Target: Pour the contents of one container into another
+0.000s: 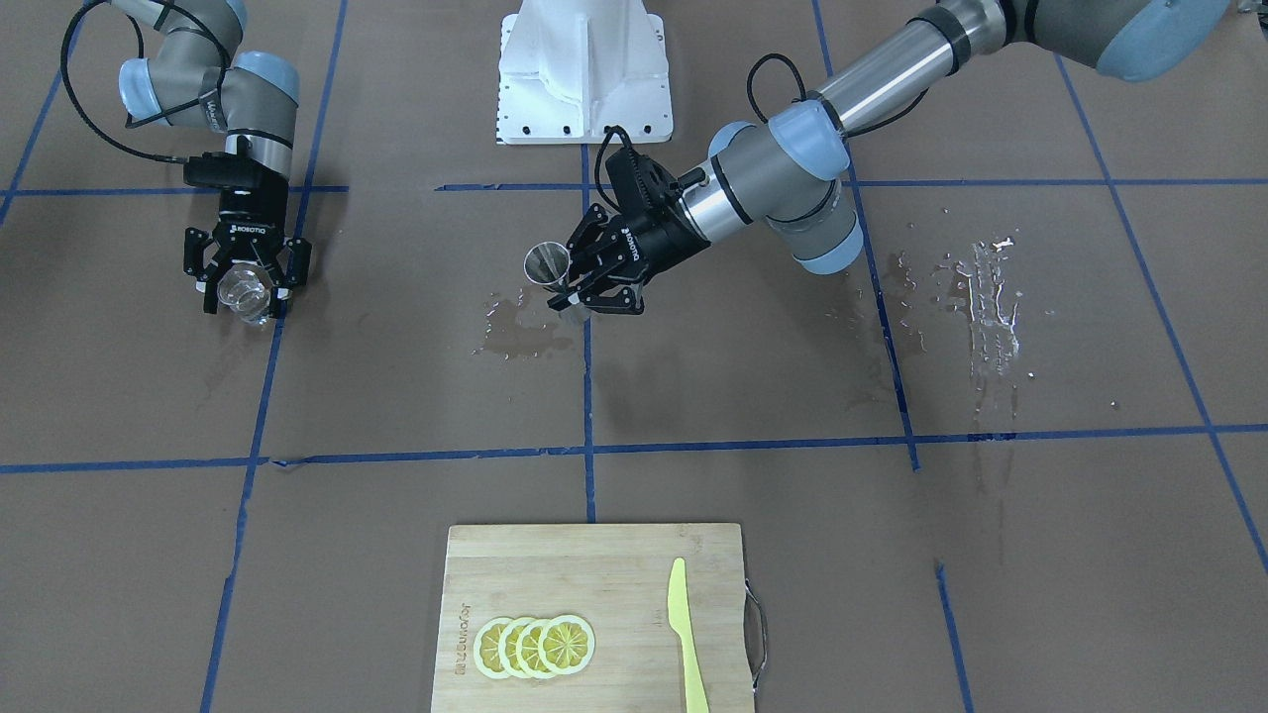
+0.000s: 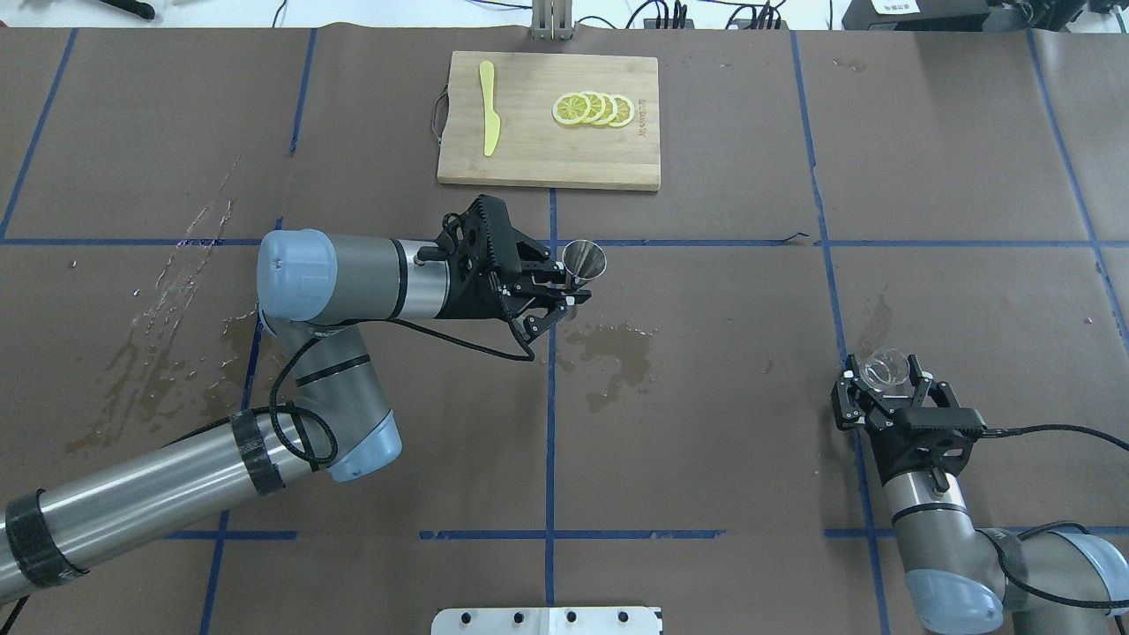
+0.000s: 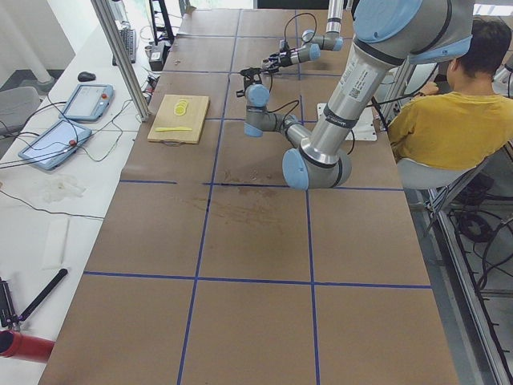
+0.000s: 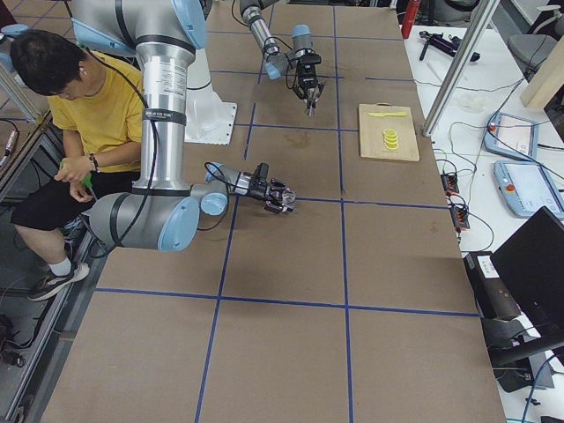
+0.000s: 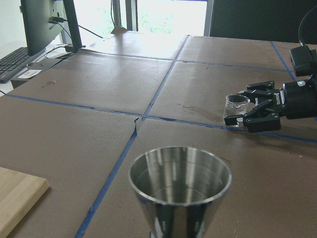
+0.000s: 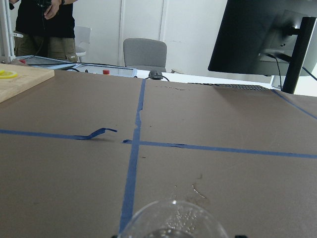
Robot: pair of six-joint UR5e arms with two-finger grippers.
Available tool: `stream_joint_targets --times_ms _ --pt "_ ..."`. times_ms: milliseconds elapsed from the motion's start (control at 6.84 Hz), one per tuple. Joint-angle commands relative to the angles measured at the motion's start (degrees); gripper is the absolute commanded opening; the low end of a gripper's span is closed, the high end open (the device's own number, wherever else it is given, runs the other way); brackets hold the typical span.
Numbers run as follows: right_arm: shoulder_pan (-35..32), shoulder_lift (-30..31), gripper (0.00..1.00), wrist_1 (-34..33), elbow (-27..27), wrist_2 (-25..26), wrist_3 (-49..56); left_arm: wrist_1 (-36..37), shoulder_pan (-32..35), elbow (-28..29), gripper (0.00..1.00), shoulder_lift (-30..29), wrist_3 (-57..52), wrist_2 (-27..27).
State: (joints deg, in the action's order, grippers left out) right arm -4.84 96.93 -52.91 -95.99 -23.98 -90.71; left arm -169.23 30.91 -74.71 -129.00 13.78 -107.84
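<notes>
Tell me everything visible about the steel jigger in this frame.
The jigger is shiny steel and hourglass-shaped: two cones joined at a narrow waist. It is upright, wide mouth up, its inside reflective with no liquid plainly visible. The left claw is shut on it from the side, below the upper cone, near a wet patch on the brown table.

Brown paper-covered bench (image 3: 256, 233) gridded with blue tape (image 3: 240, 279), seen lengthwise. The near, large grey left arm (image 3: 321, 136) extends away, ending in its black pincer (image 3: 248, 72); the small right arm (image 3: 309, 50) lies beyond. Rectangular wooden cutting board (image 3: 192, 120) at left; seated person in yellow shirt (image 3: 449, 120) at right
</notes>
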Motion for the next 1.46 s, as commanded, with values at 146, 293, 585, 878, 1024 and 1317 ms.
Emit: stream_joint_targets --times_ms 146,293,585,878,1024,1317 --pt "0.1 -0.6 0.74 0.0 0.3 0.0 0.0 -0.5 0.0 0.0 0.00 0.3 0.0 0.0" --pt "0.1 -0.6 0.73 0.0 0.5 0.1 0.0 -0.7 0.0 0.0 0.00 0.4 0.0 0.0" --pt "0.2 -0.6 0.14 0.0 1.1 0.1 0.0 -0.8 0.0 -0.1 0.00 0.4 0.0 0.0" --pt "0.1 -0.6 0.00 0.1 0.6 0.4 0.0 -0.8 -0.1 -0.1 0.00 0.4 -0.1 0.0" --pt "-0.2 -0.6 0.00 0.1 -0.2 0.4 0.0 -0.8 -0.1 -0.1 0.00 0.4 -0.1 0.0" --pt "-0.3 -0.2 0.00 0.1 -2.3 0.3 0.9 -0.8 -0.1 -0.2 0.00 0.4 -0.1 0.0"
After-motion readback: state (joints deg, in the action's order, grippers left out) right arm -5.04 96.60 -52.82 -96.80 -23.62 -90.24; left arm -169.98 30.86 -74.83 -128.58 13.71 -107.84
